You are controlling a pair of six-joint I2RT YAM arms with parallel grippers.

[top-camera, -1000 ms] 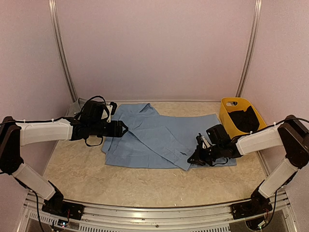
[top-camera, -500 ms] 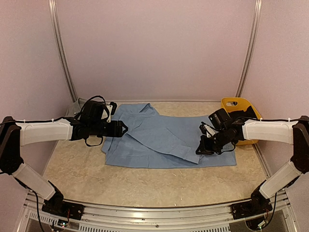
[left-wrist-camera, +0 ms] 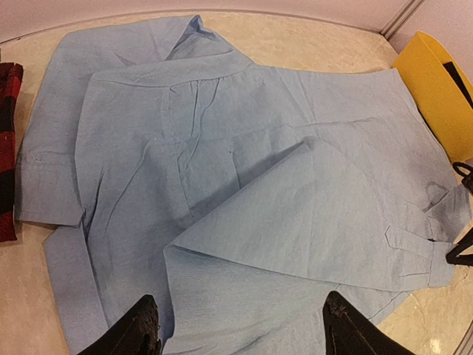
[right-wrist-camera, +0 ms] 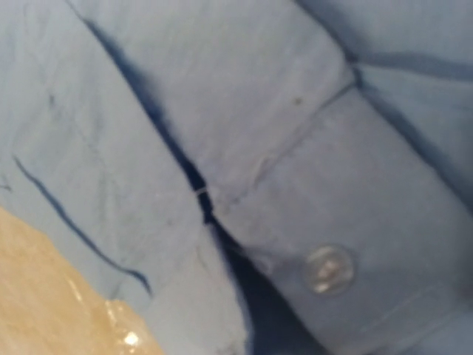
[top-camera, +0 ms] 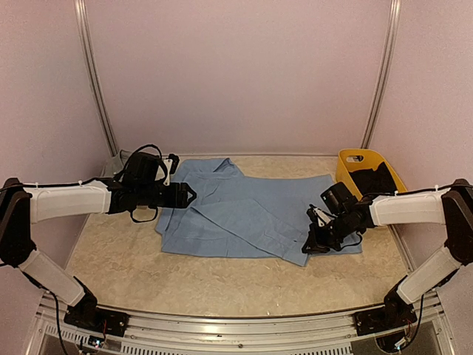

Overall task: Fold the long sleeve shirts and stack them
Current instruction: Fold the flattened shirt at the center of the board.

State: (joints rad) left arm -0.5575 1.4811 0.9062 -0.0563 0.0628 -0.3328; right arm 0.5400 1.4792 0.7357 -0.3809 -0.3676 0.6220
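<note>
The light blue shirt [top-camera: 244, 207] lies spread across the middle of the table, with one sleeve folded over its front toward the lower right. My left gripper [top-camera: 188, 196] hovers open and empty over the shirt's left part; its wide-apart fingers frame the cloth [left-wrist-camera: 222, 163] in the left wrist view. My right gripper [top-camera: 310, 240] is low at the sleeve cuff at the shirt's lower right corner. The right wrist view shows only close cloth [right-wrist-camera: 148, 96], a cuff button [right-wrist-camera: 329, 268] and a patch of tabletop, with the fingers hidden. The red-and-black plaid shirt [left-wrist-camera: 7, 148] shows left of the blue one. A grey cloth [top-camera: 118, 159] lies behind my left arm.
The yellow basket [top-camera: 355, 157] stands at the back right with dark cloth [top-camera: 373, 181] inside; it also shows in the left wrist view [left-wrist-camera: 432, 81]. The enclosure walls stand close on the left, back and right. Bare beige tabletop [top-camera: 222, 281] lies in front of the shirt.
My right gripper lifted the sleeve cuff, carried it right and back, then lowered it again; the folded sleeve now reaches further right. The left arm has not moved.
</note>
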